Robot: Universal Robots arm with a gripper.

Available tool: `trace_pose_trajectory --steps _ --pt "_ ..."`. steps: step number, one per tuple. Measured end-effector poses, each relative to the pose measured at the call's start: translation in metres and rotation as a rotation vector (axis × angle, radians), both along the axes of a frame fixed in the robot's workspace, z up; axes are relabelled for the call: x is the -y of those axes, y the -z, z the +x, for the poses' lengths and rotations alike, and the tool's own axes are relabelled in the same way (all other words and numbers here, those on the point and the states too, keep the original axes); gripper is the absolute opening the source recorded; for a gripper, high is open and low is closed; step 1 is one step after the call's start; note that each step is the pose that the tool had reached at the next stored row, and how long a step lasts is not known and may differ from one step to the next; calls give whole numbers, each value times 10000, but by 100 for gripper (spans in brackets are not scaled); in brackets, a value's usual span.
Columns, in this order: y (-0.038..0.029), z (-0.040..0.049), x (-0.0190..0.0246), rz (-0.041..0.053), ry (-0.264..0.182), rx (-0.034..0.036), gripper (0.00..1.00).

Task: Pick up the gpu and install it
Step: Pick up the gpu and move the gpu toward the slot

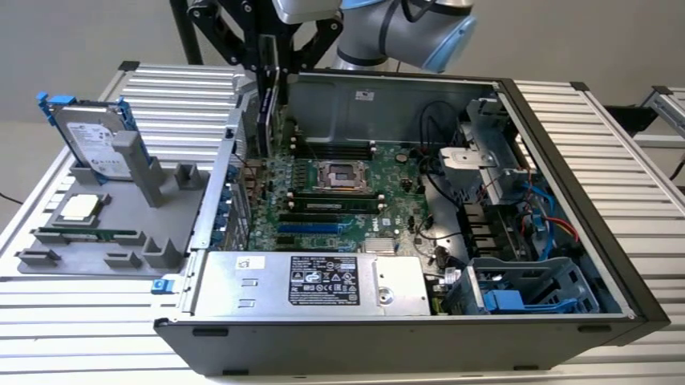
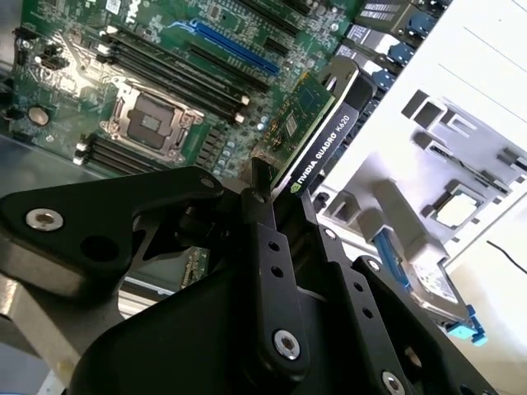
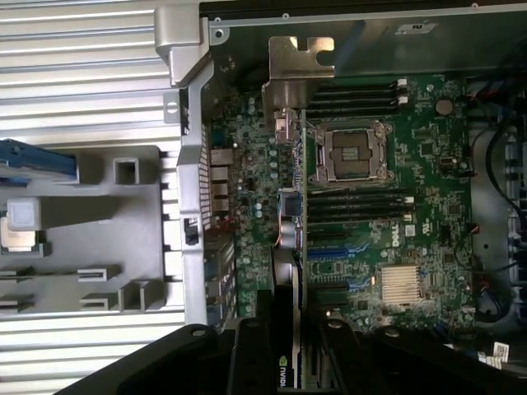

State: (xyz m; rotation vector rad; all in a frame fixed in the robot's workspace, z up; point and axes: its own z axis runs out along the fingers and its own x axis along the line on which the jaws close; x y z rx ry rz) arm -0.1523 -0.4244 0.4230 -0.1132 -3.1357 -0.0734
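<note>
My gripper (image 1: 269,70) hangs over the far corner of the open computer case (image 1: 557,200), on the exterior view's left, and is shut on the gpu (image 1: 265,100). The gpu hangs on edge from the fingers, just above the motherboard (image 1: 332,192). In the second wrist view the gpu (image 2: 317,136) shows its green board and black cooler between the black fingers (image 2: 265,247). In the first wrist view the gpu (image 3: 300,206) is seen edge-on, its silver end bracket (image 3: 295,74) close to the case's rear wall. Its lower edge sits above the board; whether it touches a slot I cannot tell.
A grey fixture tray (image 1: 64,261) beside the case holds an upright hard drive (image 1: 91,140) in a blue frame, a processor (image 1: 80,208) and a memory stick (image 1: 91,235). Inside the case are a power supply (image 1: 310,281), cables (image 1: 444,160) and drive bays (image 1: 514,289).
</note>
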Motion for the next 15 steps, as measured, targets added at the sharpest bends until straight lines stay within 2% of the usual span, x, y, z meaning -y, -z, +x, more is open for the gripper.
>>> trace_pose_trajectory --steps 15 --pt "0 190 0 0 0 0 0"
